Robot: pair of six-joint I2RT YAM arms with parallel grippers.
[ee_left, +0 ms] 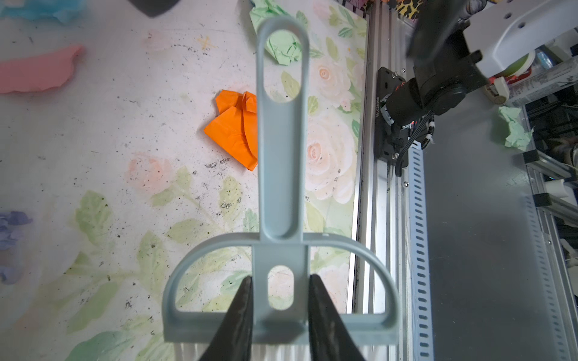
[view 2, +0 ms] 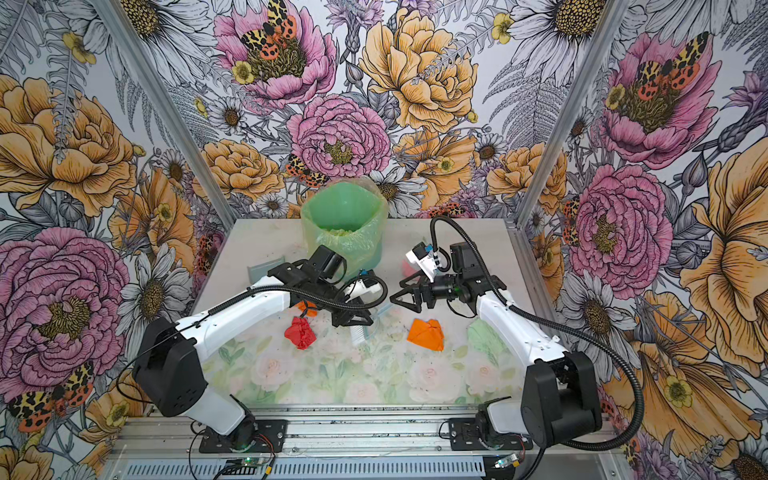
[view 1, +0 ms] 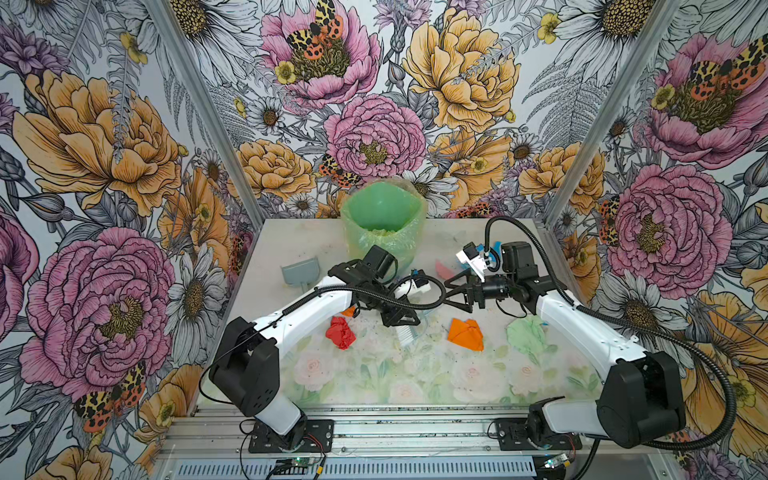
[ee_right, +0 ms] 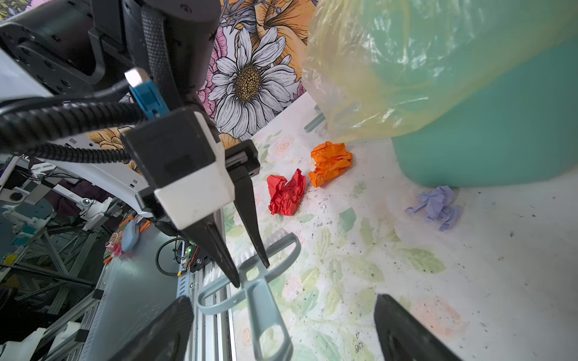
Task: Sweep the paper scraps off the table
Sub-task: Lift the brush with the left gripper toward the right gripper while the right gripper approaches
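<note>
My left gripper [ee_left: 281, 278] is shut on the base of a grey-blue brush [ee_left: 281, 175], whose white bristles [view 1: 404, 334] point down at the table [view 1: 415, 374]. My right gripper [ee_right: 281, 298] stands open. The looped end of the brush handle [ee_right: 266, 312] shows between its fingers and touches neither. In both top views the two grippers [view 1: 400, 319] [view 1: 448, 293] meet at the table's middle. Paper scraps lie around: red [view 1: 340, 332], folded orange [view 1: 466, 334], pale green [view 1: 527, 334], pink [ee_left: 34, 72], blue [ee_left: 40, 9], lilac [ee_right: 438, 206] and crumpled orange [ee_right: 331, 162].
A green bag-lined bin [view 1: 382, 224] stands at the back middle of the table. A grey-blue dustpan [view 1: 300, 270] lies at the back left. The aluminium frame rail [view 1: 374, 419] with both arm bases runs along the front edge. Flowered walls close in three sides.
</note>
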